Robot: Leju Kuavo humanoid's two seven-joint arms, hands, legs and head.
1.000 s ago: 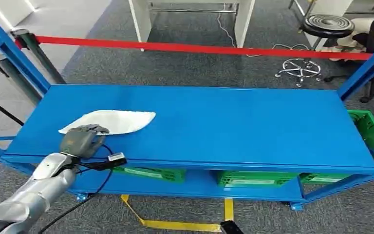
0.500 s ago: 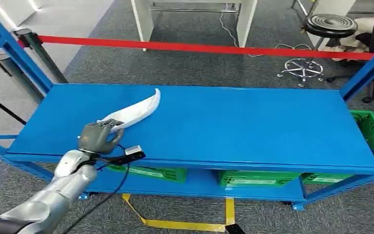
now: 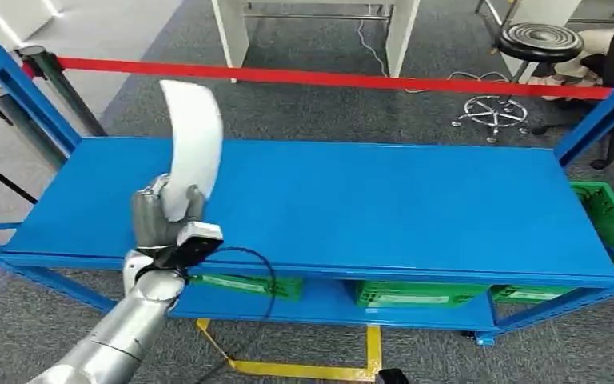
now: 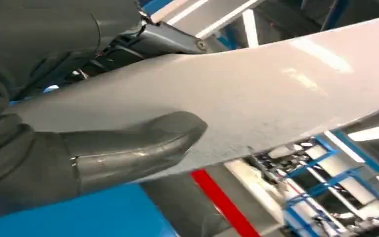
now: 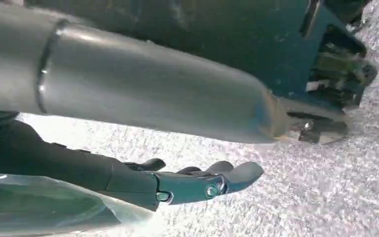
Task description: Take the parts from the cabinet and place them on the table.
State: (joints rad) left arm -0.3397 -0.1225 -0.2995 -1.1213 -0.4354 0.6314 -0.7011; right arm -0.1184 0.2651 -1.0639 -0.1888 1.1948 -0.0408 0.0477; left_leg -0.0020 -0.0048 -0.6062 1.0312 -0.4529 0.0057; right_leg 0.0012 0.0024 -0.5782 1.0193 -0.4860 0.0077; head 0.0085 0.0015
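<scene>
Head view: left hand (image 3: 162, 216) grips one white part (image 3: 193, 144).
Curved, smooth, upright above the blue shelf's (image 3: 384, 208) near-left; right hand (image 5: 187, 185) hangs with fingers spread, empty.

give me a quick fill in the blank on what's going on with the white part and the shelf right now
1. The white part is held by the robot's ____ hand.
2. The shelf top is painted ____.
3. The bins on the lower shelf are ____.
4. The barrier tape stretched behind the shelf is ____.

Missing words: left; blue; green; red
</scene>
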